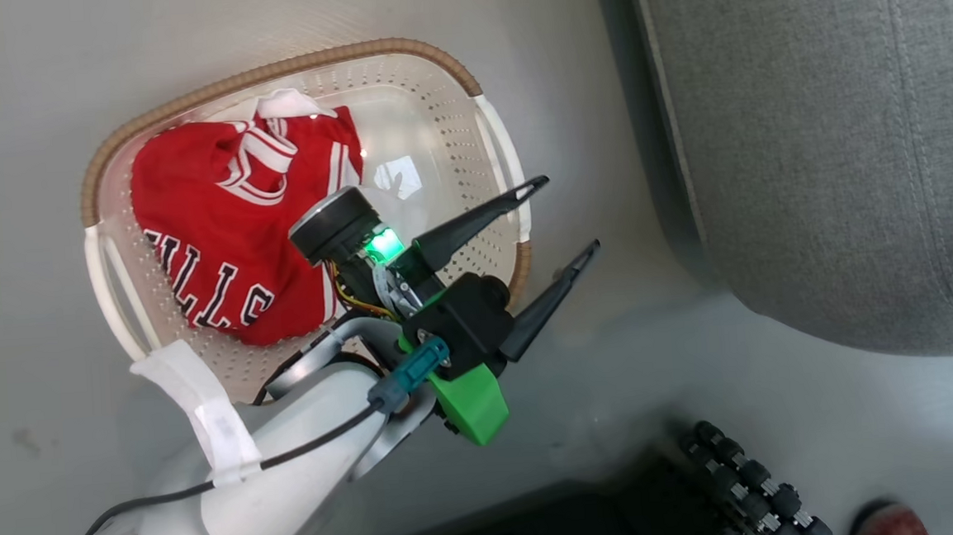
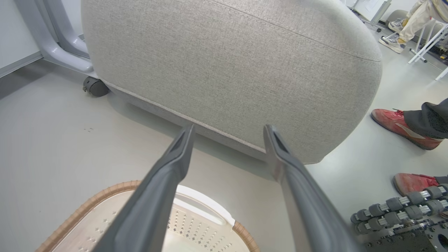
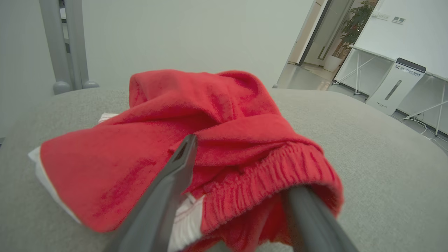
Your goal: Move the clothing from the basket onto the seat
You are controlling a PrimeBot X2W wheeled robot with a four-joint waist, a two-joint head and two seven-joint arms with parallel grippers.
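1. Left gripper: on a pale forearm, above the end of the laundry basket nearest the sofa cushion. Its two dark fingers are spread wide with nothing between them, and they point toward the cushion.
2. Laundry basket: oval, cream, perforated, with a brown woven-look rim and white handles. It stands on the grey floor beside the cushion without touching it.
3. Red jersey: crumpled in the basket at the end away from the cushion. White striped trim and white-outlined black lettering face up.
4. Robot base rollers: a dark row on the floor, close to the cushion's corner.
5. Sofa cushion: large, grey woven fabric, with rounded edges and stitched seams.
6. Red shorts: bunched on top of the cushion, white trim at the lower edge.
7. Right gripper: at the shorts, fingers apart. One finger lies over the fabric and the elastic waistband drapes over the other. Whether that tip sits inside the waistband cannot be told.
8. Person's red shoes: on the floor past the cushion's corner.
9. White floor-standing unit: far off, by a table.
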